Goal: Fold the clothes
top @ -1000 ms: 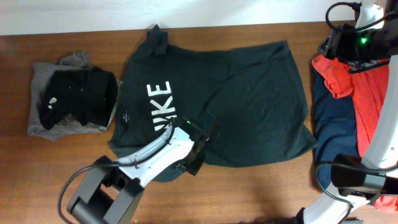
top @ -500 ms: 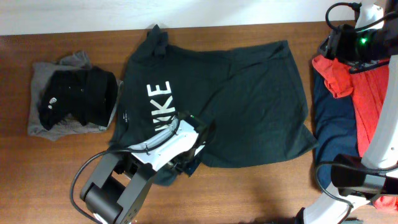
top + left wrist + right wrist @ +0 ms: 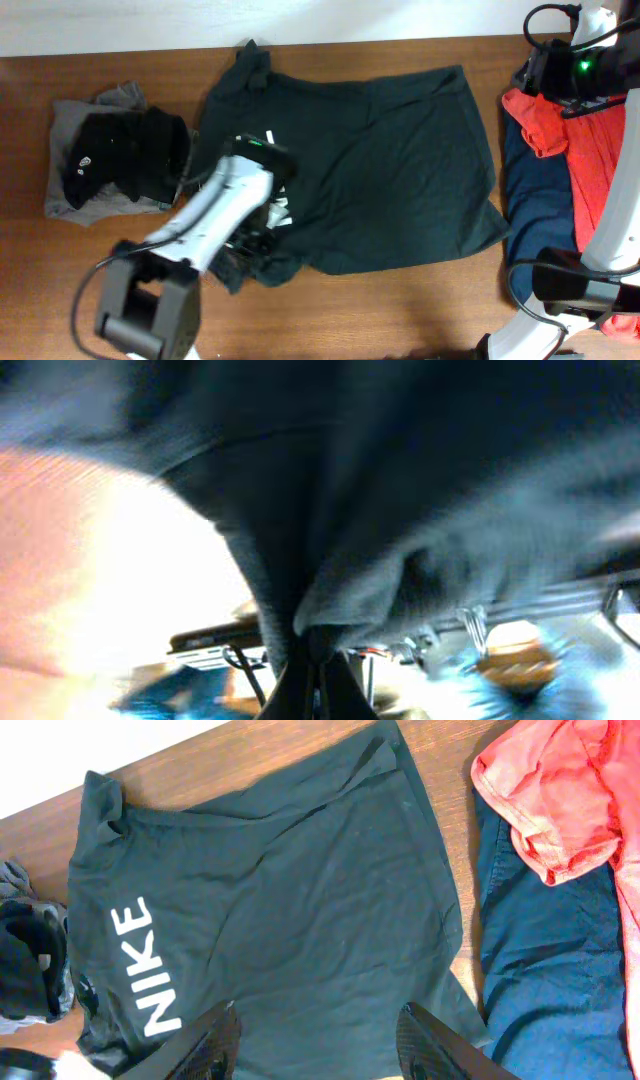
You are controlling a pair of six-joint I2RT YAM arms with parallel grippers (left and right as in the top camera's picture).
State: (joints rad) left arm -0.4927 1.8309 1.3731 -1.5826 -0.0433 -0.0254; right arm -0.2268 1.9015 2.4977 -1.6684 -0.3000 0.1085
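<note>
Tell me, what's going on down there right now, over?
Left claw shut on the dark green T-shirt, near corner bunched. Right claw open, empty, high over the table. Red shirt and navy shirt right, grey-black pile left, none on it.

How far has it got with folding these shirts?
Early on. A grey and black cloth bundle at the left looks folded. In hand: the big dark green T-shirt with white letters lies mostly flat, one corner pinched in the left fingers. The right fingers hang open. Left: that fold, plus the red shirt and navy shirt, crumpled at right.
</note>
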